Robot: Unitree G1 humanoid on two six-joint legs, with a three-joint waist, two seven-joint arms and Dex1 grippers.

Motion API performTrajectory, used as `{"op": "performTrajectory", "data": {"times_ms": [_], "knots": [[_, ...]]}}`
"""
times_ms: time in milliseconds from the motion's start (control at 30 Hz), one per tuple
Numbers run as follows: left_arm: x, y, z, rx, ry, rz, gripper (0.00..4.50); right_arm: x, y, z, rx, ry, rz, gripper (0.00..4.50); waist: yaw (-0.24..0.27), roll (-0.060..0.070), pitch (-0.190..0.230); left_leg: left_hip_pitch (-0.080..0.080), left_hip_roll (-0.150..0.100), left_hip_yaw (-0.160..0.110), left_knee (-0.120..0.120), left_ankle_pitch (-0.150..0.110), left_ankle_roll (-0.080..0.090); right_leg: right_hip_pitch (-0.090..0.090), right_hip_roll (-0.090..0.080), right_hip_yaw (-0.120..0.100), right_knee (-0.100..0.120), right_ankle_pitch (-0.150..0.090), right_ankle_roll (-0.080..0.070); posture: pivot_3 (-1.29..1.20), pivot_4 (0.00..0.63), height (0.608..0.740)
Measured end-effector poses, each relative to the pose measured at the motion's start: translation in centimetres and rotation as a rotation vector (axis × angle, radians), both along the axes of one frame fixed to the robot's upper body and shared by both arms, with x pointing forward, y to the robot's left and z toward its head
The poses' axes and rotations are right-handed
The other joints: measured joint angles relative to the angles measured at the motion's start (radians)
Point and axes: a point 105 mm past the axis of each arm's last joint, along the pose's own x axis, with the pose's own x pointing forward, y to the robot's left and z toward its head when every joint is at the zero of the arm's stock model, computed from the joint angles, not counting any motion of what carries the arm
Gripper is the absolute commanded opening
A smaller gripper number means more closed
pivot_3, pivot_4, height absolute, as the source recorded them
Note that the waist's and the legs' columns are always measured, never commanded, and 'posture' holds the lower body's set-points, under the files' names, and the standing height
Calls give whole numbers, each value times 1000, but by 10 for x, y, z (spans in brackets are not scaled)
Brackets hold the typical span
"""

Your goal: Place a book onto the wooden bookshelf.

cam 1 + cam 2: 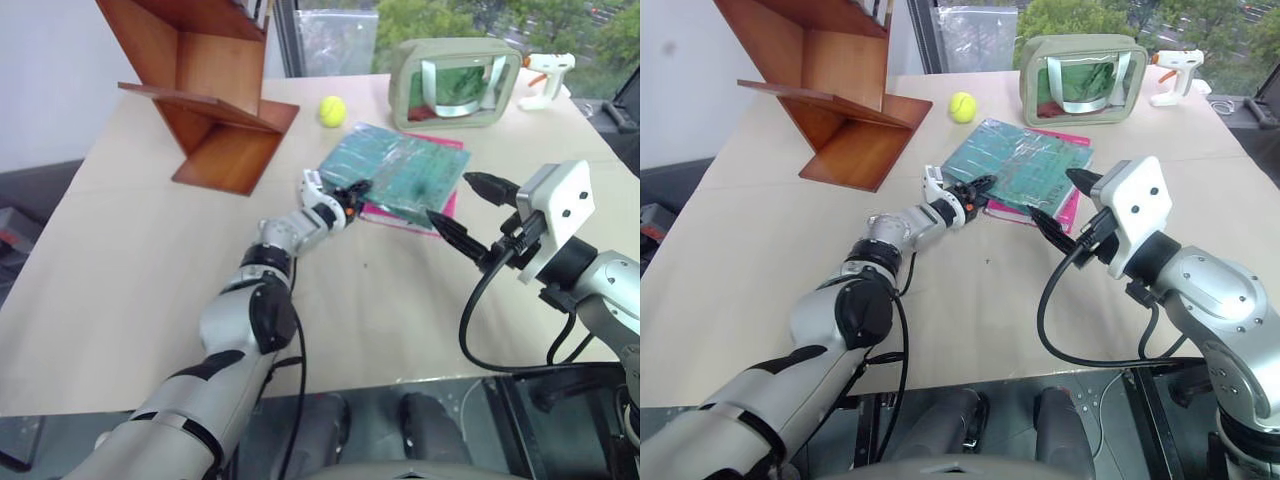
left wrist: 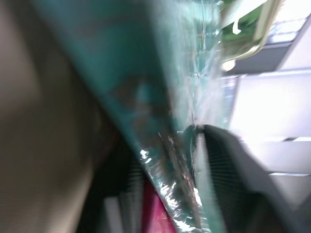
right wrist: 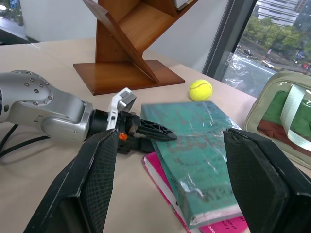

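Note:
The teal-green book lies flat on the table, on top of a thinner pink book. My left gripper is at its near left edge. One finger lies over the cover, the other sits under the edge beside the pink book, so it is closing on the book. In the left wrist view the teal cover edge runs between the two dark fingers. My right gripper hovers open to the right of the book, with nothing between its fingers. The wooden bookshelf stands at the far left of the table.
A yellow tennis ball lies between the bookshelf and the books. A pale green clear-fronted bag stands behind the books, and a white glue gun lies at the far right. The beige table ends close to me.

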Motion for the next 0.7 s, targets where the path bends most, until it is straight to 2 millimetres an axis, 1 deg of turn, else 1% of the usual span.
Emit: {"op": "performTrajectory", "data": {"times_ms": [67,200,267,400,533,600,633,667,700], "knots": [[-1,3,4,-39,-6,-8,835,-1,0,1,-6,0,6,3574,-1,0,0,0,0,0,0,0,0,0,0,0,0,0,0,0,150,740],[-4,9,3,-53,-4,-15,835,-2,0,1,-11,0,11,3574,-3,0,0,0,0,0,0,0,0,0,0,0,1,0,0,0,150,740],[-8,17,4,-58,-15,-11,835,-3,1,1,-9,1,17,3574,-10,0,0,0,0,1,0,0,0,0,0,1,1,0,0,0,150,740],[-19,30,5,-46,-39,-2,835,-3,1,0,-6,2,19,3574,-20,0,0,0,1,1,0,0,0,-1,0,2,2,0,0,0,150,740],[-37,42,19,25,-140,-13,835,-3,1,1,0,-1,22,3574,-21,0,0,0,1,2,0,0,0,-1,1,2,3,0,0,0,150,740],[-52,48,39,130,-272,-37,835,-3,1,1,3,-3,29,3574,-21,-1,0,0,1,2,0,0,0,-2,1,3,4,0,0,0,150,740],[-62,55,63,211,-386,-59,835,-3,1,2,5,-5,33,3574,-21,-2,1,-1,1,2,1,0,0,-3,1,3,5,0,0,0,150,740],[-65,57,73,236,-433,-63,835,-3,0,1,5,-4,34,3574,-21,-2,1,-1,1,2,1,0,0,-3,1,3,5,0,0,0,150,740],[-72,62,93,272,-520,-63,835,-3,0,2,5,-4,38,3574,-20,-1,1,0,1,3,1,0,0,-3,1,3,5,0,0,0,150,740]]}}
